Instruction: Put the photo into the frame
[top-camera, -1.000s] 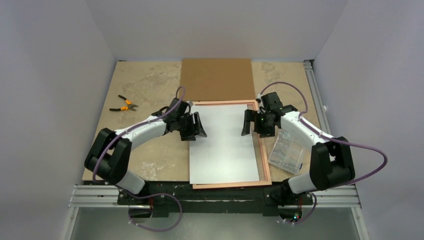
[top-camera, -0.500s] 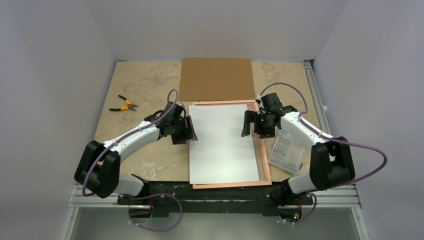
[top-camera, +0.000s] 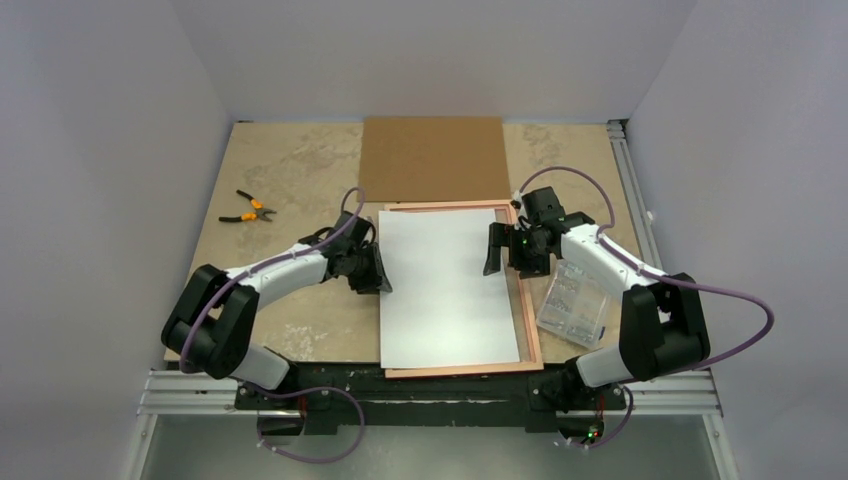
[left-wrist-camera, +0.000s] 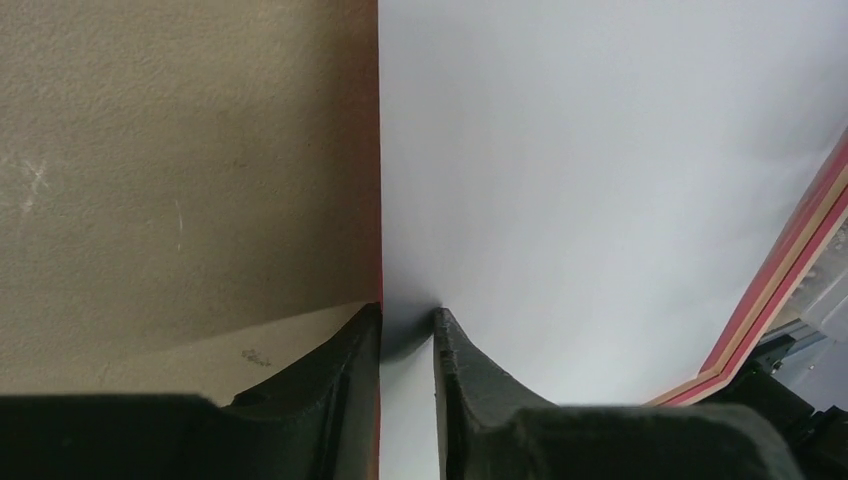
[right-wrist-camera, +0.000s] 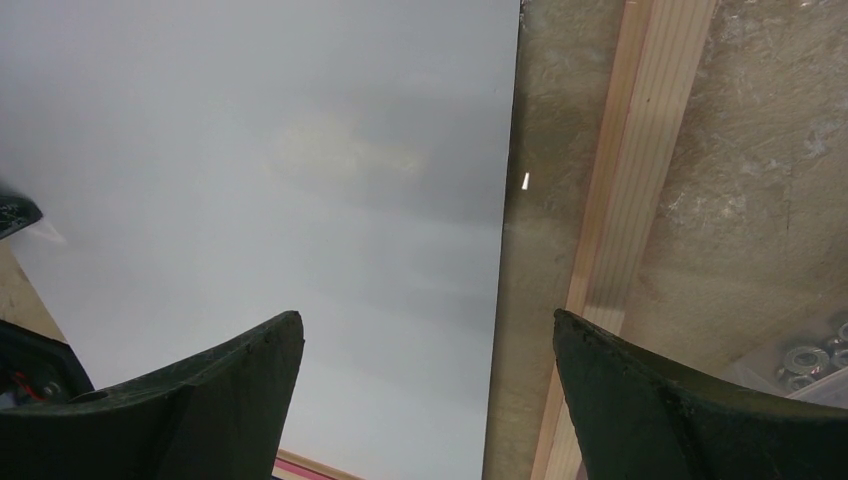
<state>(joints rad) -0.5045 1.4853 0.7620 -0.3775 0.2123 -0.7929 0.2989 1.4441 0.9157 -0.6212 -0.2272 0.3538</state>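
The photo (top-camera: 450, 285) lies white back up on the frame (top-camera: 531, 330), which lies tan back up. The photo sits shifted left: it covers the frame's left rail and leaves a strip of table bare inside the right rail. My left gripper (top-camera: 378, 272) stands at the photo's left edge. In the left wrist view its jaws (left-wrist-camera: 408, 315) are nearly shut, straddling the edge of the photo (left-wrist-camera: 600, 150), with a red sliver of frame against the left finger. My right gripper (top-camera: 500, 250) is open and empty over the photo's right edge (right-wrist-camera: 250, 150), one finger over the frame's rail (right-wrist-camera: 630, 180).
A brown backing board (top-camera: 435, 158) lies just behind the frame. Orange-handled pliers (top-camera: 247, 208) lie at the far left. A clear box of metal parts (top-camera: 573, 303) sits right of the frame, under my right arm. Metal rails run along the near and right table edges.
My left gripper has moved only a little at the photo's left edge and closed its jaws to a narrow gap. The right arm has not moved.
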